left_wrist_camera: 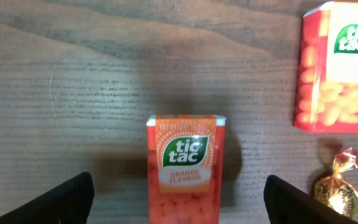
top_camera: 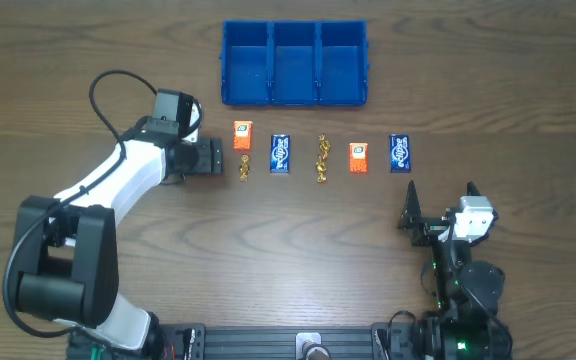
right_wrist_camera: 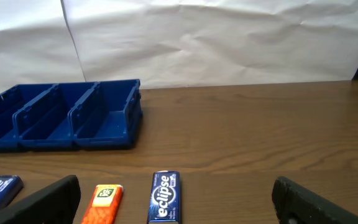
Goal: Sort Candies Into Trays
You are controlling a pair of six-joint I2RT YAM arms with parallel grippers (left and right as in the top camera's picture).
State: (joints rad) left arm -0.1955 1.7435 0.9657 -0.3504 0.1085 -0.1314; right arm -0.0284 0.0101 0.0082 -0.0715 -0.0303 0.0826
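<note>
The blue tray [top_camera: 294, 62] with three compartments stands at the far middle of the table. In front of it a row of candies lies: an orange box [top_camera: 242, 135], a gold-wrapped candy [top_camera: 244, 170], a blue box [top_camera: 281, 153], gold candies [top_camera: 322, 158], an orange box [top_camera: 358, 157] and a blue box [top_camera: 400, 153]. My left gripper [top_camera: 213, 157] is at the row's left end, open. In its wrist view an orange box [left_wrist_camera: 185, 168] lies between its spread fingers [left_wrist_camera: 61, 199], untouched. My right gripper [top_camera: 440, 200] stands open and empty, short of the blue box [right_wrist_camera: 165, 197].
In the left wrist view a second orange box [left_wrist_camera: 337, 65] and a gold candy [left_wrist_camera: 337, 183] lie off to one side. The right wrist view shows the tray [right_wrist_camera: 61, 115] far off, an orange box [right_wrist_camera: 106, 202] nearby and a white backdrop [right_wrist_camera: 229, 43] behind the table.
</note>
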